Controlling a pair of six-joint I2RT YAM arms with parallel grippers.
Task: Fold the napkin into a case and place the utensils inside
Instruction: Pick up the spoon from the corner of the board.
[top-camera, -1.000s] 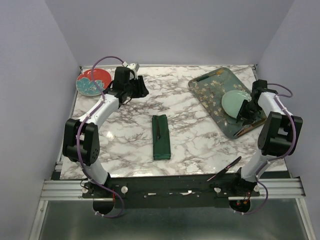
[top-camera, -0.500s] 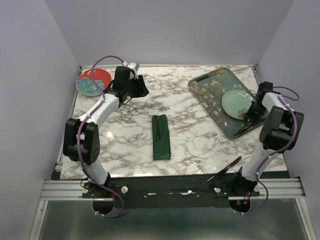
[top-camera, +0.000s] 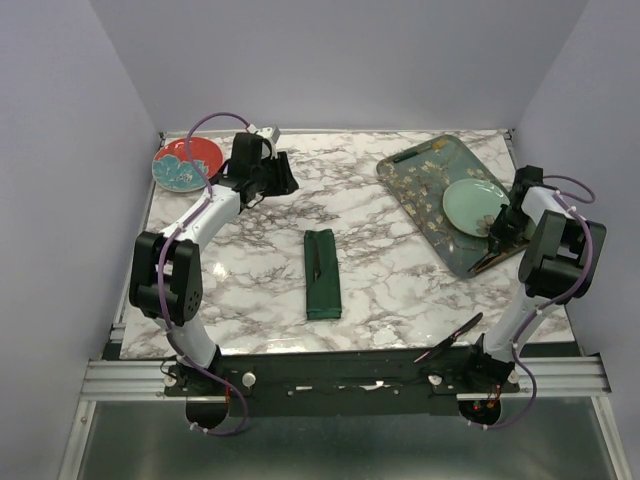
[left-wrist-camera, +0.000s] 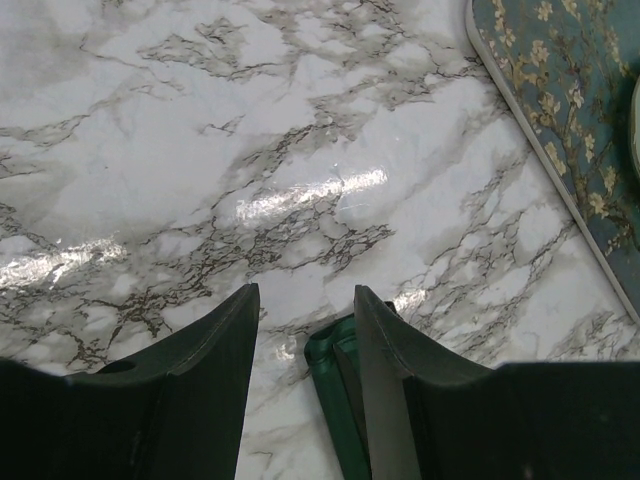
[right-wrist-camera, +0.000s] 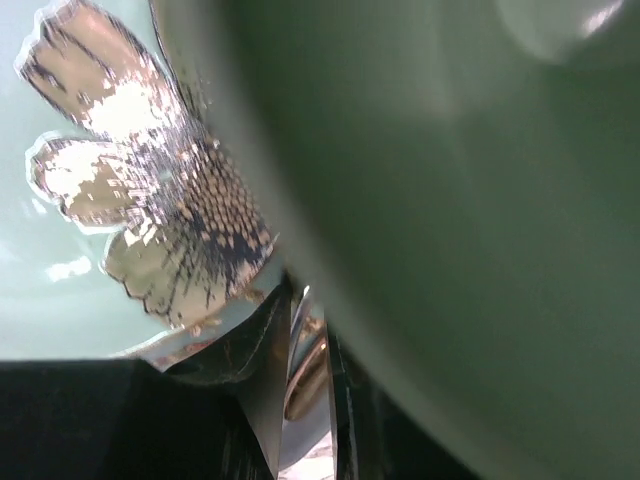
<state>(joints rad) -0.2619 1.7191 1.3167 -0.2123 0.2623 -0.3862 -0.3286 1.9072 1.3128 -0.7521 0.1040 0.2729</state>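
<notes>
The napkin, folded into a long dark green case (top-camera: 322, 275), lies mid-table. One black utensil (top-camera: 315, 258) lies along it. The case's end (left-wrist-camera: 335, 385) shows beside my left gripper's right finger. My left gripper (top-camera: 283, 180) (left-wrist-camera: 305, 292) hovers open and empty over the marble at the far left. My right gripper (top-camera: 495, 236) (right-wrist-camera: 305, 300) is low on the teal tray beside the pale green plate. Its jaws stand narrow around a slim glossy utensil (right-wrist-camera: 308, 375), whose other end (top-camera: 485, 263) lies near the tray's front edge.
The floral teal tray (top-camera: 420, 170) sits at the far right with the pale green plate (top-camera: 468, 205) (right-wrist-camera: 460, 200) on it. A red plate (top-camera: 185, 163) is at the far left corner. A thin dark utensil (top-camera: 450, 338) crosses the table's front edge.
My right gripper's jaws have narrowed around the utensil on the tray and its arm has shifted slightly right. The left arm has barely moved.
</notes>
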